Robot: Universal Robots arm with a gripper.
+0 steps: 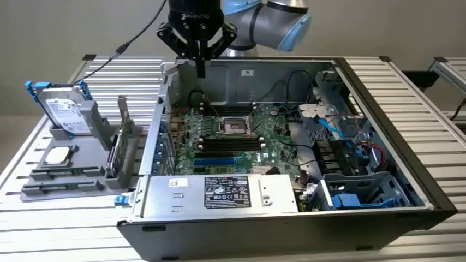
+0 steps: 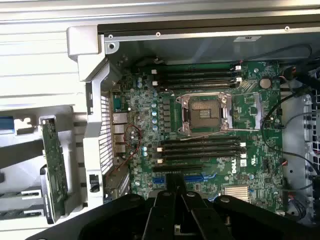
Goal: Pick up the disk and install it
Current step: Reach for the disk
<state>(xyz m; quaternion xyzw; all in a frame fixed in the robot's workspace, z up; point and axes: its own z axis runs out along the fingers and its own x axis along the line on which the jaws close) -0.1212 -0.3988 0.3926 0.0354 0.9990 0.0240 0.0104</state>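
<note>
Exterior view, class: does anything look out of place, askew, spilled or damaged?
Nothing stands out. The disk stands in its grey rack beside the open computer case, nothing is spilled, and the end effector hangs shut above the case.

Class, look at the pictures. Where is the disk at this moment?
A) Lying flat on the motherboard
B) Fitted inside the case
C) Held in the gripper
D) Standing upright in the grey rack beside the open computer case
D: the disk stands upright in the rack on the exterior view's left, outside the case. The gripper hangs shut and empty above the case.
</note>
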